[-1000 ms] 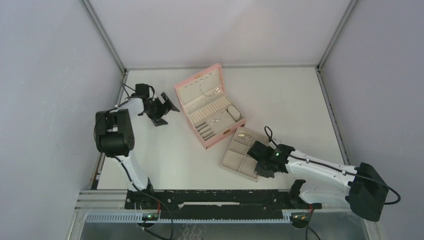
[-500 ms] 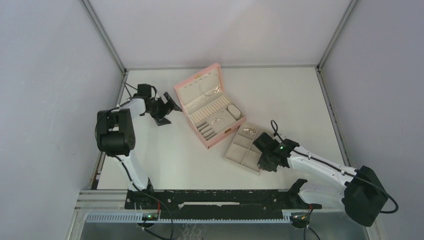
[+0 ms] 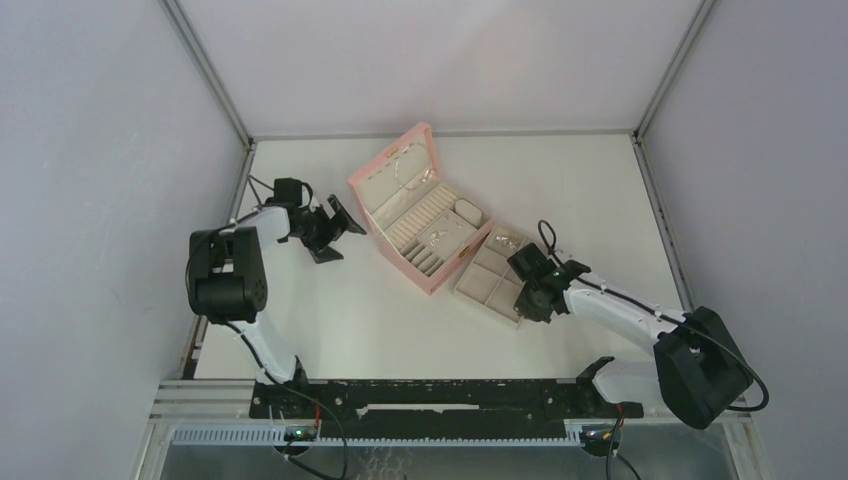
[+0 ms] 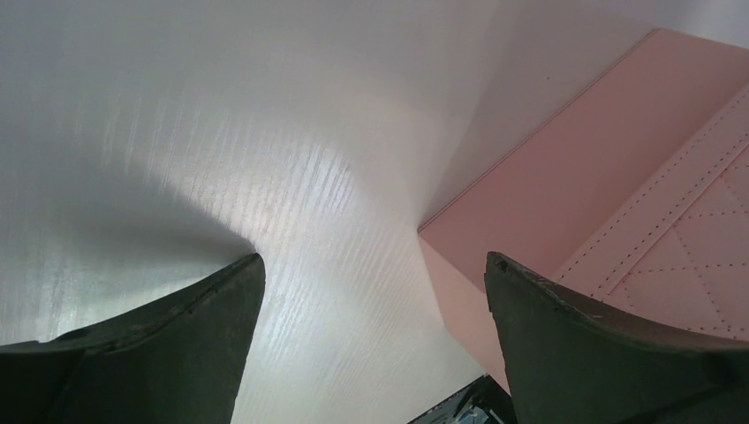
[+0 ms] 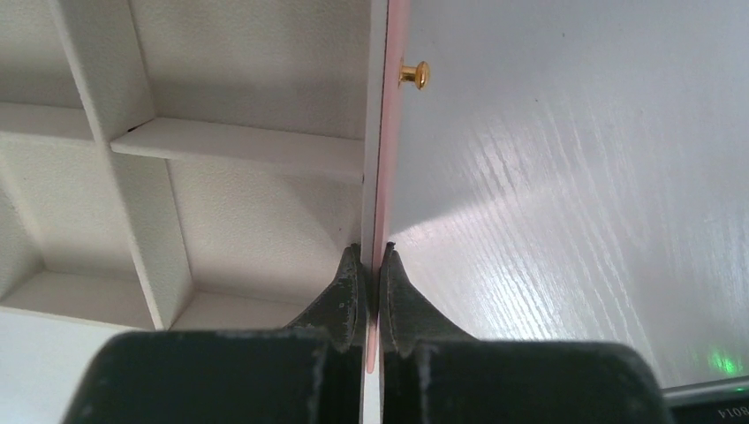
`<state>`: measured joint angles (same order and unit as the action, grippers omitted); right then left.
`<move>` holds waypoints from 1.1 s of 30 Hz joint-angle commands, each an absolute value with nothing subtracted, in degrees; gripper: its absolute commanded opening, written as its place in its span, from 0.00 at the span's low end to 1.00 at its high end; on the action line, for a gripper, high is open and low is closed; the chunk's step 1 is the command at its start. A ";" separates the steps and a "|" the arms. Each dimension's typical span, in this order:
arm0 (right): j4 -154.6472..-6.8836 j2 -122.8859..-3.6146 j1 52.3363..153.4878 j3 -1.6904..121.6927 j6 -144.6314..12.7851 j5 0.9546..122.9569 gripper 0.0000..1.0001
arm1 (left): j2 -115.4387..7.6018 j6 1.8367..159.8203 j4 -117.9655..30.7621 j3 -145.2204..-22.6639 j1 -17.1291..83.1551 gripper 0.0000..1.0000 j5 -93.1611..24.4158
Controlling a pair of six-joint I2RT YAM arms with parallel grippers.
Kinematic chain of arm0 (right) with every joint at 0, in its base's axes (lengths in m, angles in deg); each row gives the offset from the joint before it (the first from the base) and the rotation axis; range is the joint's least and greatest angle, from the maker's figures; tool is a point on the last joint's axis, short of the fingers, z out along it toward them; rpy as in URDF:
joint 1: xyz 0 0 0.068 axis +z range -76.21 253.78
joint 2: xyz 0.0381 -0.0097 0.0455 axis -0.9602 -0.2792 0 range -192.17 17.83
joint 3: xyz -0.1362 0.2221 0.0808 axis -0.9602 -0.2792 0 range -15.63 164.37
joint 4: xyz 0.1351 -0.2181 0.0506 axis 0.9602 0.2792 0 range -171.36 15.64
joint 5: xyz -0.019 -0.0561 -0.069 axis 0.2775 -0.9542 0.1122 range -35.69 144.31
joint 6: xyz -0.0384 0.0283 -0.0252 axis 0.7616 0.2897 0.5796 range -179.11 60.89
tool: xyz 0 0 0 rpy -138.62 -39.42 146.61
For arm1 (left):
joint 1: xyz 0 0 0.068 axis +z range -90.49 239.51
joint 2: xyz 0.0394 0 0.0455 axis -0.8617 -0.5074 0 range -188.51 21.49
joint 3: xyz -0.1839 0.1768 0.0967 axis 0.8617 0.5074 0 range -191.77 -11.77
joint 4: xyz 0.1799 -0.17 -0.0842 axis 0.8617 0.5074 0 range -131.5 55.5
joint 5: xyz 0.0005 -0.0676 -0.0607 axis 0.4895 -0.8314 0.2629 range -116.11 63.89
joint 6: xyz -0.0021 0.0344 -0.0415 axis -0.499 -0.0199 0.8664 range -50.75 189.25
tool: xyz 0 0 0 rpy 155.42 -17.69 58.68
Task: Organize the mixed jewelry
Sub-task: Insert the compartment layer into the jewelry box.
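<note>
Right gripper point(image 5: 371, 256): closed tight, fingers pinching the thin pink-edged side wall of the tray point(image 5: 238, 146).
Knob point(image 5: 412, 74): gold, on that same wall, farther along from the grip.
Left gripper point(image 4: 373, 258): jaws wide apart, holding nothing, low over the table point(image 4: 221, 132), just beside the pink box point(image 4: 609, 168).
Jewelry point(image 3: 432, 238): small silver bits in the open box's lined base; more glints in the tray's far compartment.
Tray and box: touching.

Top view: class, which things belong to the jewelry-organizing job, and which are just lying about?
Job: silver jewelry pieces; pink jewelry box; beige compartment tray; right gripper, pinching the tray's wall.
Lying about: left gripper, open beside the box; white table.
</note>
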<state>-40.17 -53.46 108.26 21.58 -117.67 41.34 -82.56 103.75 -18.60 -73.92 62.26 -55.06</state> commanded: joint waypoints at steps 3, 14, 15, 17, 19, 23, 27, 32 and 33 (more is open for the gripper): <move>-48.24 -54.90 110.18 24.84 -117.87 41.79 0.00 | -80.11 102.72 -16.04 -72.43 63.42 1.00 -53.15; -47.60 -61.04 116.10 29.48 -121.85 41.79 0.00 | -77.19 103.82 -15.08 -73.42 66.16 1.00 -52.05; -47.35 -61.27 116.35 29.82 -122.62 42.27 0.00 | -76.99 103.49 -15.05 -73.51 66.17 1.00 -52.24; -47.49 -61.73 116.24 30.06 -123.49 43.97 0.00 | -76.86 102.83 -15.07 -73.78 66.18 1.00 -52.58; -46.67 -62.28 116.69 30.99 -123.68 43.82 0.00 | -77.07 102.41 -14.53 -74.26 66.26 1.00 -52.44; -46.67 -64.31 117.28 31.63 -123.93 43.19 0.00 | -77.30 102.38 -14.28 -74.25 66.24 1.00 -52.53; -44.57 -64.06 117.12 32.00 -125.59 39.76 0.00 | -76.91 102.21 -14.31 -73.60 66.24 1.00 -52.60; -42.18 -62.08 117.82 32.17 -129.19 36.59 0.00 | -76.09 101.69 -14.18 -72.62 66.37 1.00 -52.90; -41.59 -62.12 117.96 32.47 -129.78 35.97 0.00 | -76.00 101.68 -14.12 -72.53 66.36 1.00 -52.95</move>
